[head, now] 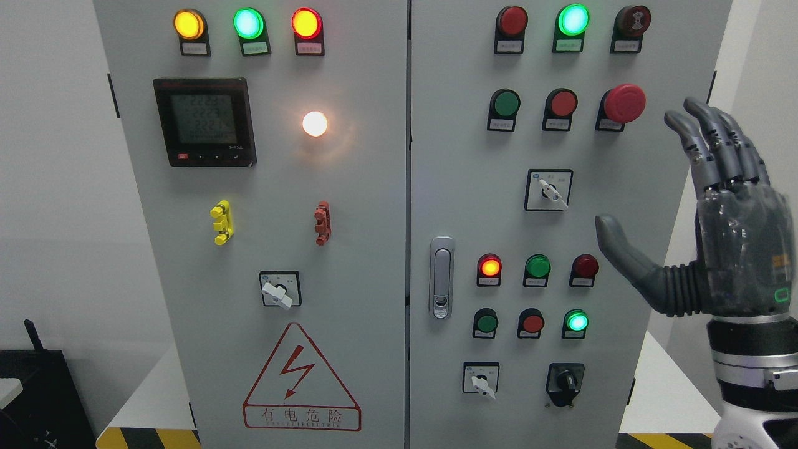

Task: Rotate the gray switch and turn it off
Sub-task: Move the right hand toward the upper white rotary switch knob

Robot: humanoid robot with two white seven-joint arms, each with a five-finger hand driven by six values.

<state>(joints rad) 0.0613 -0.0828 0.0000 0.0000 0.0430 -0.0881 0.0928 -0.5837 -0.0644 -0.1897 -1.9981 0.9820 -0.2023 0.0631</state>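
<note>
- The right hand (704, 218) is held up in front of the right edge of the big gray cabinet (386, 187); its arm comes up from the bottom right corner
- Its fingers (717, 140) are spread open and point up, a bit curled at the tips; the thumb (626, 255) sticks out to the left, toward the panel; the hand holds nothing
- The left hand is not in the picture
- Which switch the task means is not sure, as there are three gray-white turn switches on the panel; the nearest one is the gray switch (550, 190) in the black square frame on the right door
- That switch lies to the left of the fingers, a little lower than the fingertips and higher than the thumb tip; it is near the hand but not touching it
- Its little white handle is long and thin and leans, with one end up-left and the other end down-right, so it points down toward the thumb side
- Another gray switch (481, 379) sits low on the same door, below and left of the thumb; a third one (278, 290) is on the left door, well apart from the hand
- A black knob (565, 380) sits below the thumb; it is black, not gray
- The big red button (623, 103) is just left of the fingertips, so the hand should take care not to bump it
- I think the hand must next go left and forward, so the thumb and fingers can close on the leaning handle and twist it
</note>
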